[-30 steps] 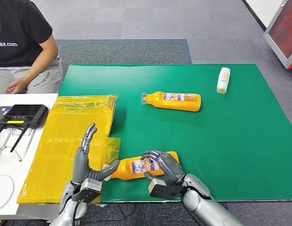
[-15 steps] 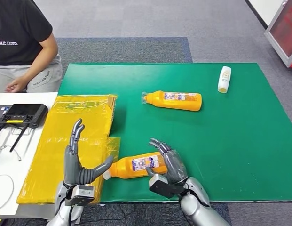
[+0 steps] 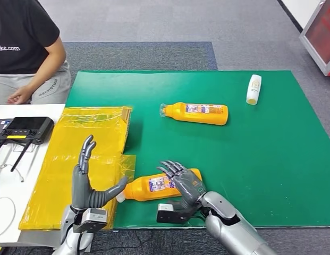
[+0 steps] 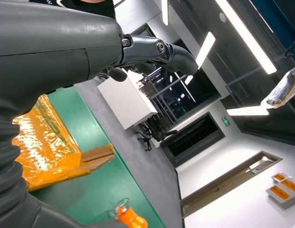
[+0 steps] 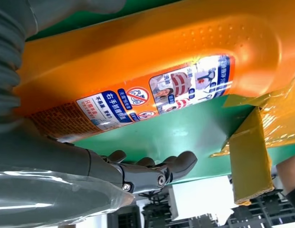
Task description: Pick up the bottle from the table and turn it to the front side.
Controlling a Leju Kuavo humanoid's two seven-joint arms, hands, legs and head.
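A person (image 3: 23,48) is seated at far left, a black controller (image 3: 24,129) on the white table below. Left hand (image 3: 89,183) is raised open over the yellow sheet (image 3: 75,159), fingers spread, nothing held, thumb tip near the bottle's cap. The bottle (image 3: 153,187) lies flat on the green mat (image 3: 255,159). Right hand (image 3: 185,186) is opened over its base end, fingers spread, not gripping. A second orange bottle (image 3: 195,113) and a white bottle (image 3: 253,89) lie farther back.

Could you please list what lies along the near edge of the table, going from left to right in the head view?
Left hand → near orange bottle → right hand → bare green mat.
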